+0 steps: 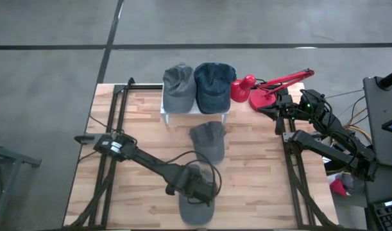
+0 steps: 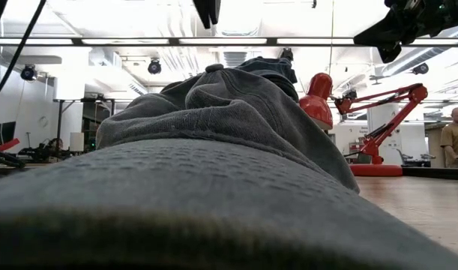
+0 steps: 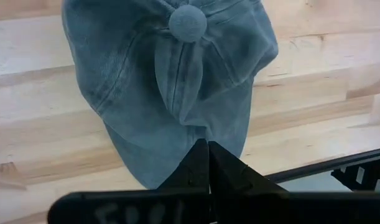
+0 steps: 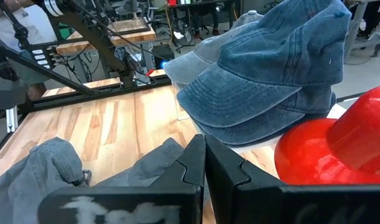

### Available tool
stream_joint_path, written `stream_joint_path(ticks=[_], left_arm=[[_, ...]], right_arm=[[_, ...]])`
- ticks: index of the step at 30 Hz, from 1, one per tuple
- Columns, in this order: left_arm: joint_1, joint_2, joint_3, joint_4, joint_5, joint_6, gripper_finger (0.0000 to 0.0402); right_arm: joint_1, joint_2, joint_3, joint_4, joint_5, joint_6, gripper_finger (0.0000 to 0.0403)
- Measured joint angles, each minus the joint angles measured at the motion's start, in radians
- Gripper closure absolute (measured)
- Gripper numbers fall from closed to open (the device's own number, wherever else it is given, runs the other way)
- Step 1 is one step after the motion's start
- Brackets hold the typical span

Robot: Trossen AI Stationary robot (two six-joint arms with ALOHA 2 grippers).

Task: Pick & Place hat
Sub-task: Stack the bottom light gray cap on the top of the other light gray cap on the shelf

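Hat (image 1: 197, 210) lies by table's (image 1: 260, 179) near edge, left claw (image 3: 208, 163) shut above.

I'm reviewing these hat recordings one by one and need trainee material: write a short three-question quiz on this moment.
1. True or false: the left tool is shut above a grey hat near the table's front edge.
2. How many hats sit on the white stand at the back of the wooden table? A) one B) two C) three
3. Fill in: the red object beside the blue hats is a desk ____.

Key
1. True; its fingers meet over the hat without visibly pinching it.
2. C: a grey hat on the stand and two stacked blue ones.
3. lamp; the right tool, shut, waits near it.
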Motion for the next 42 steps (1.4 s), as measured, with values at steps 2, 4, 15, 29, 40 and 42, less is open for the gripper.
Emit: stream_joint_path(ticks=[2, 4, 15, 29, 40, 42], left_arm=[[0.0, 0.0, -0.006, 0.004, 0.0, 0.0, 0.0401], [0.0, -0.002, -0.013, 0.002, 0.001, 0.0, 0.0401], [0.0, -0.001, -0.014, 0.0, -0.011, 0.031, 0.0354], [0.003, -0.002, -0.132, 0.12, -0.006, 0.003, 0.0164], [0.027, -0.027, -0.361, 0.386, 0.025, 0.045, 0.0156], [0.031, -0.034, -0.382, 0.411, 0.027, 0.043, 0.0165]], right_arm=[[0.0, 0.0, 0.0, 0.0, 0.0, 0.0, 0.0394], [0.0, 0.0, 0.0, 0.0, 0.0, 0.0, 0.0394], [0.0, 0.0, 0.0, 0.001, 0.0, 0.0, 0.0394], [0.0, 0.0, 0.0, 0.001, 0.0, 0.0, 0.0394], [0.0, 0.0, 0.0, 0.002, 0.0, 0.001, 0.0394], [0.0, 0.0, 0.0, 0.001, 0.0, 0.002, 0.0394]])
